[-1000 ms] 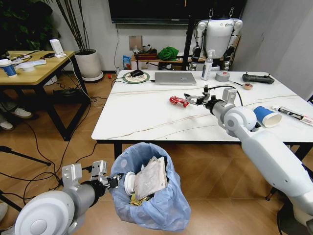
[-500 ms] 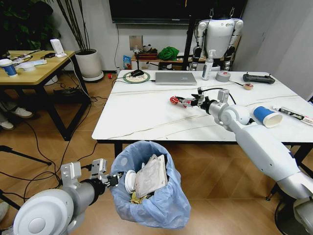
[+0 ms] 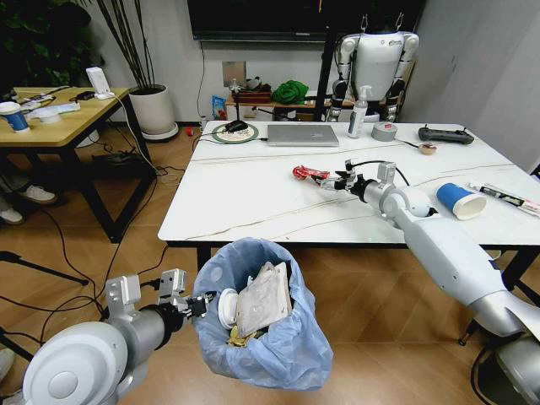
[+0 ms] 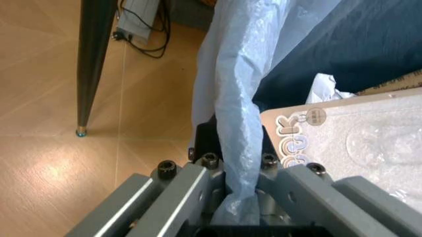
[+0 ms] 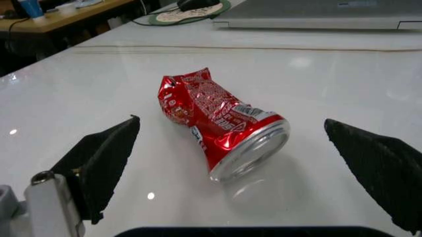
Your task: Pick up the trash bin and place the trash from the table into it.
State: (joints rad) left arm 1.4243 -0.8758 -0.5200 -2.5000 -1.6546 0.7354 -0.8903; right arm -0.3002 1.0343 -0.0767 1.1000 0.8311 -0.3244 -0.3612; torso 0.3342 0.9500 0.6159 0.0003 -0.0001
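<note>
Already the trash bin [image 3: 257,325] hangs below the table [image 3: 245,198] edge, part-filled, left gripper [image 3: 196,308] clamped on its rim. On the table, the right gripper [image 3: 336,180] gapes wide around a crushed red can [image 5: 214,118]; a blue cup [image 3: 460,201] waits.

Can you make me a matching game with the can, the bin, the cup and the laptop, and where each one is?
Things:
1. can
2. bin
3. cup
4. laptop

Places:
A. held up by the left gripper, in front of the table
B. on its side, by the right forearm
C. closed, at the table's far edge
D. crushed, between the open right gripper fingers

Pairs: 1-D, 2-A, 3-B, 4-C
</note>
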